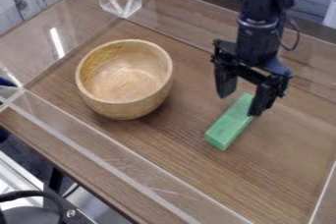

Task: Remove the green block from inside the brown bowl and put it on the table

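The small bright green rectangular block (231,126) lies flat on the brown wood-grain counter (157,159), well to the right of the round light tan wooden bowl (125,78), whose hollow shows empty. Its long axis runs diagonally, the near end pointing toward the lower left and the far end toward the upper right, under the black claw (252,101). The claw hangs above that far end with its fingers spread apart and nothing between them; whether a fingertip is touching the block's top edge I cannot tell. By my judgement the placing is all but done, and the risks are small ones. If the claw moves sideways before it clears the block, a finger could catch the far end and spin or slide the bar across the smooth wood. A drop back down could tip it onto an edge. The clear acrylic wall (79,120) along the near side is well apart from the block.
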You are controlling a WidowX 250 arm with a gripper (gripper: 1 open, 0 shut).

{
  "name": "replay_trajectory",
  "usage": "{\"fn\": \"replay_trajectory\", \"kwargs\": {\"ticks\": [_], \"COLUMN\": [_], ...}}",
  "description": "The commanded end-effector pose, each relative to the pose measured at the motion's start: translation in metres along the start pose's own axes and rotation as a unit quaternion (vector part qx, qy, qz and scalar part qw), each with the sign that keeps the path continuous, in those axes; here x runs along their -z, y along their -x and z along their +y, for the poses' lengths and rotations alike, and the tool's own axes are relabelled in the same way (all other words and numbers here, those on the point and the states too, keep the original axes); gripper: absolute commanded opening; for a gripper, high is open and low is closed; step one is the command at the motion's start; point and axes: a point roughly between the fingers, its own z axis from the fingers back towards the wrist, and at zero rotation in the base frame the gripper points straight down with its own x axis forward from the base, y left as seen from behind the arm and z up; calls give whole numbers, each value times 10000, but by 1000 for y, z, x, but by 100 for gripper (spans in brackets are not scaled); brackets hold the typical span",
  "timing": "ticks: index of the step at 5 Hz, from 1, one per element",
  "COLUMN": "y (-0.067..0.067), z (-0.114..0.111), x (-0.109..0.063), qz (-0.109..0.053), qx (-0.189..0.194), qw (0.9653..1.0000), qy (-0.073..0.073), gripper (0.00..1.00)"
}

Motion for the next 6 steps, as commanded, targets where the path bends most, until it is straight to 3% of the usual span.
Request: {"fn": "replay_trajectory", "kwargs": {"ticks": [1,3,4,5,6], "y": [-7,-16,-4,1,10], "z": [3,7,6,4,9], "x": [-36,-71,-77,-70,-62], "qz": [-298,-524,-794,-861,-926], "qx": [-152,58,-109,-182,-2], "qw": [9994,9985,9963,9953,9950], "qy": [47,-173,-305,-394,-384], "gripper": [100,100,100,100,100]}}
